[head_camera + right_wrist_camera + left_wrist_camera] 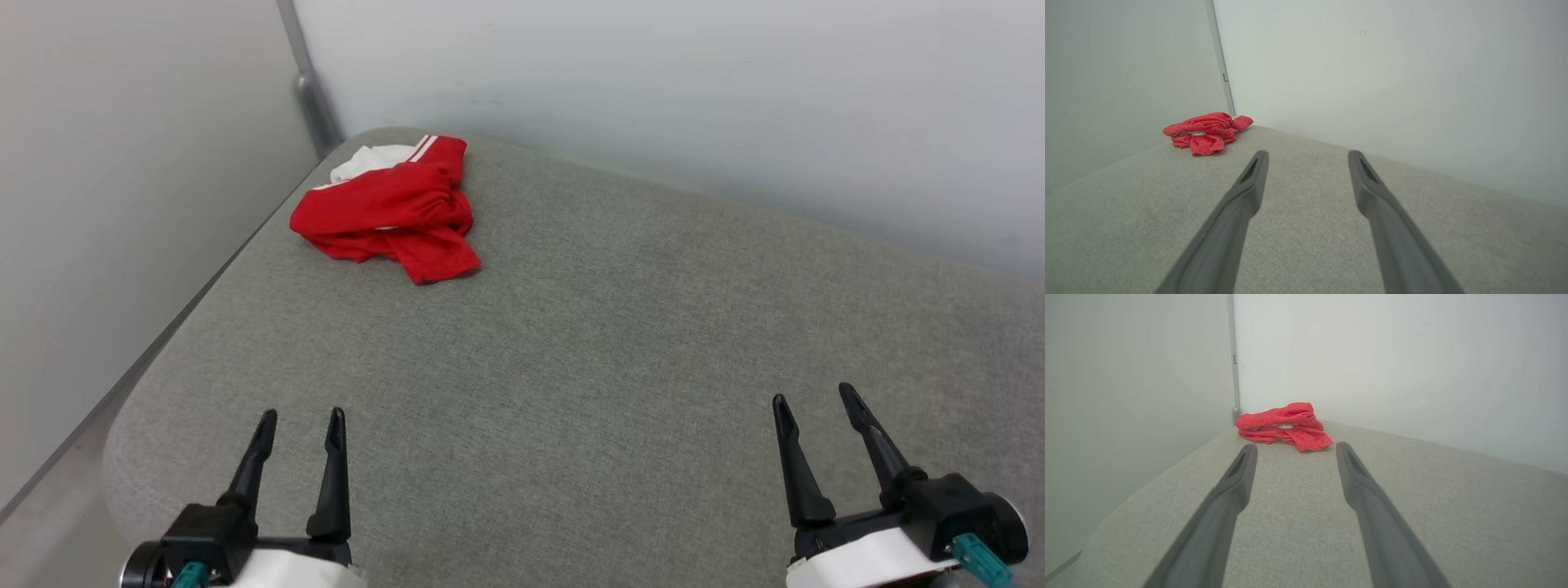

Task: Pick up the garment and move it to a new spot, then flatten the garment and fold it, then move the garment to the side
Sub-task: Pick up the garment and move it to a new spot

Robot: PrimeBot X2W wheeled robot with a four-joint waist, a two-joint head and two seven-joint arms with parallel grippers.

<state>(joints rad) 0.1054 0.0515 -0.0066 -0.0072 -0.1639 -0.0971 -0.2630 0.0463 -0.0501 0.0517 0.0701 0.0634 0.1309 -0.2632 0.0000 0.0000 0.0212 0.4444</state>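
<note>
Head view: one garment [388, 211] (crumpled)

In the head view the left gripper [302, 416] sits at the lower left of the frame and the right gripper [813, 394] at the lower right, both pointing up the frame with jaws spread wide. White wrist housings [857, 563] show beneath them at the bottom edge. In each wrist view the dark fingers [1231, 492] rise from the bottom edge, well apart.
</note>
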